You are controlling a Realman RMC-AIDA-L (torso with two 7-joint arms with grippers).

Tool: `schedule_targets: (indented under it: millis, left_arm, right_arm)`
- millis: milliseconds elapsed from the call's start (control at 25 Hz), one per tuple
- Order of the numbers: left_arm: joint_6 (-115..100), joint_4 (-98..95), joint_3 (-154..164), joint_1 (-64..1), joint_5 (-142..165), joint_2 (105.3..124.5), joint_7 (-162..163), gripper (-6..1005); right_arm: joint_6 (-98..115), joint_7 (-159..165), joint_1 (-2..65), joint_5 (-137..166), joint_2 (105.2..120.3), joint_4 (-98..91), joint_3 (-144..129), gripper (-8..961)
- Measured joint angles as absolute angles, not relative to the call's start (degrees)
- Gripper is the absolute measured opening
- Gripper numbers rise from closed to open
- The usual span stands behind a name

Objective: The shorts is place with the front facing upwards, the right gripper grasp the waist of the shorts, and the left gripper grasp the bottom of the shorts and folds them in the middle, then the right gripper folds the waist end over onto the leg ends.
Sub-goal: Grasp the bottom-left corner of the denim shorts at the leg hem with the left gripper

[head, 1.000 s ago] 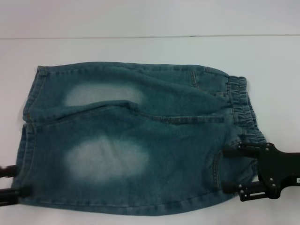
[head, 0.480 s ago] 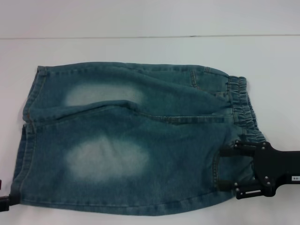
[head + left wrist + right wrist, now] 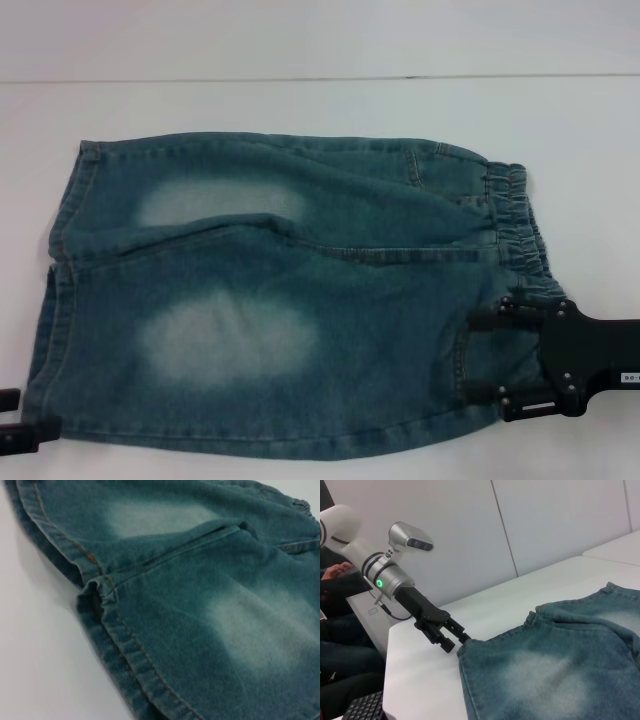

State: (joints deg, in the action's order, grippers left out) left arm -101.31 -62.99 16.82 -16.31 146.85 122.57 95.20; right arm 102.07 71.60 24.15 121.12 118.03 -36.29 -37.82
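Note:
Blue denim shorts [image 3: 280,300] lie flat on the white table, elastic waist [image 3: 520,230] to the right and leg hems [image 3: 50,330] to the left. My right gripper [image 3: 480,356] is open at the near corner of the waist, its two black fingers lying over the denim. At the near corner of the leg hem, my left gripper [image 3: 20,417] is open with its fingertips against the hem edge. The right wrist view shows the left gripper [image 3: 460,639] touching that corner of the shorts [image 3: 560,670]. The left wrist view is filled by the hems and crotch seam [image 3: 165,555].
The white table [image 3: 320,110] runs beyond the shorts on the far side and to the right. In the right wrist view a keyboard [image 3: 367,707] and a seated person [image 3: 340,580] sit past the table's edge.
The left gripper has come down to the table at the lowest hem corner. The right gripper has barely shifted.

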Motion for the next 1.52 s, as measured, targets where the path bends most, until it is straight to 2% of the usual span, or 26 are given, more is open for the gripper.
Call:
schedule_targets:
  millis: [400, 640, 880, 1080, 1520]
  left_arm:
    - [-101.73, -62.84, 18.84, -16.56, 146.82, 122.81, 95.79, 872]
    - [-101.41, -63.67, 18.23, -16.56, 146.47, 122.79, 95.88, 830]
    - [-100.91, -63.99, 18.09, -16.42, 145.92, 122.79, 95.88, 635]
    - [-101.33, -64.13, 18.23, -16.72, 146.06, 122.54, 96.13, 392]
    - [-101.48, -63.85, 18.53, -17.19, 145.81, 122.59, 96.43, 152]
  right_arm:
    - [102.01, 71.51, 24.18, 121.07, 118.03, -36.29, -37.63, 940]
    - [102.45, 71.75, 24.17, 120.87, 118.03, -36.30, -37.51, 940]
    - [103.07, 71.86, 24.17, 120.77, 118.02, -36.29, -37.26, 941]
    - [103.22, 72.76, 24.17, 120.76, 117.61, -36.73, -37.03, 941]
    - [103.61, 74.58, 24.35, 120.38, 117.97, -36.91, -28.23, 942]
